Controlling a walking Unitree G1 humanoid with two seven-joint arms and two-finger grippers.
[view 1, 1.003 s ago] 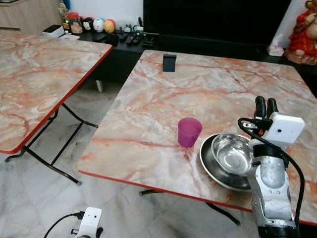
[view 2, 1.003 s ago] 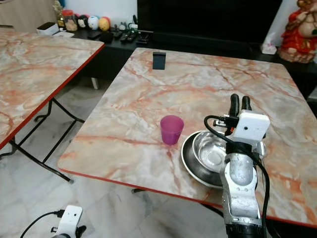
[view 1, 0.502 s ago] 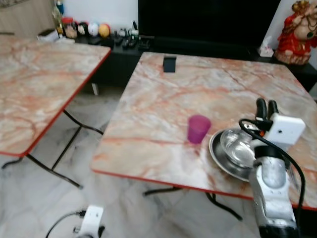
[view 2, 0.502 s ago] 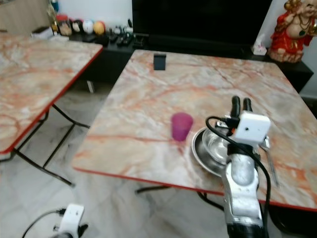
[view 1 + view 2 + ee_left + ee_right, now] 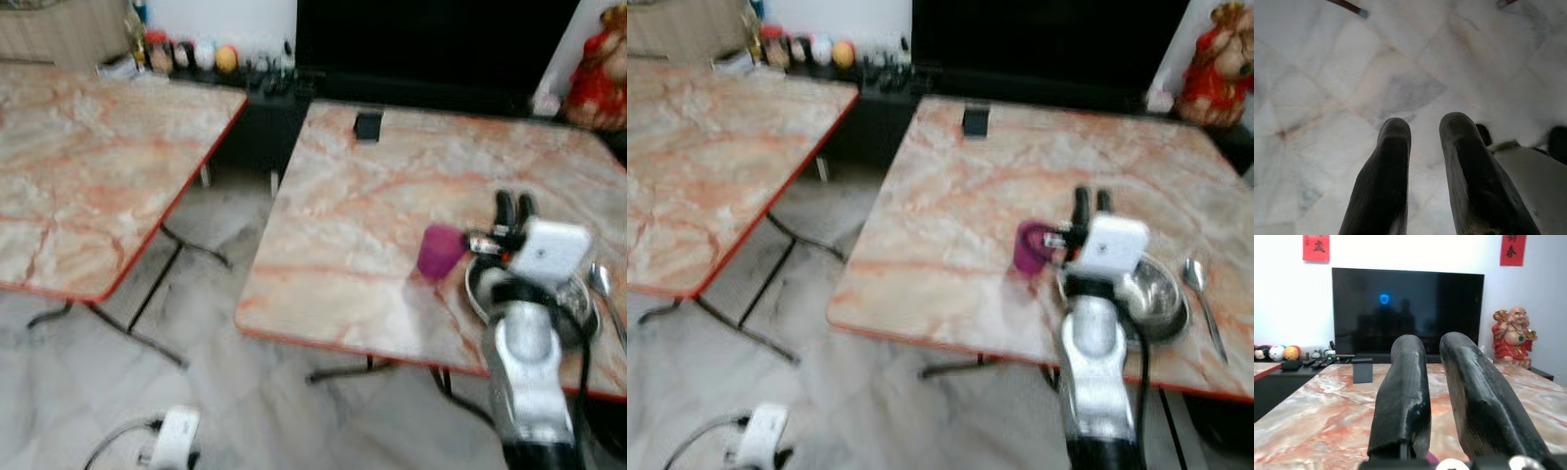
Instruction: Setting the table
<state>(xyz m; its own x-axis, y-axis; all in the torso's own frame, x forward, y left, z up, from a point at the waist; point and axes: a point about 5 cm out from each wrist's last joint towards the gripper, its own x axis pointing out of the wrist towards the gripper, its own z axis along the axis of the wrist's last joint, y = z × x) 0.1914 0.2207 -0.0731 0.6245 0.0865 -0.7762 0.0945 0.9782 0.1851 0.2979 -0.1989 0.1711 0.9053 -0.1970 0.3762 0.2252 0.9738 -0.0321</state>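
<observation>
- Right gripper [image 5: 1085, 201], fingers slightly parted, empty, raised over the table's [image 5: 950, 196] near edge.
- Swinging sideways would pass above the purple cup [image 5: 1029, 247] beside the bowl [image 5: 1156, 294].

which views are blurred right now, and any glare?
Left eye and right eye views: motion blur throughout, the purple cup and steel bowl have soft edges. Right wrist view: the distance is sharp, the near fingers soft, a small blue glint on the TV screen. Left wrist view: evenly lit floor tiles, slightly soft.
</observation>
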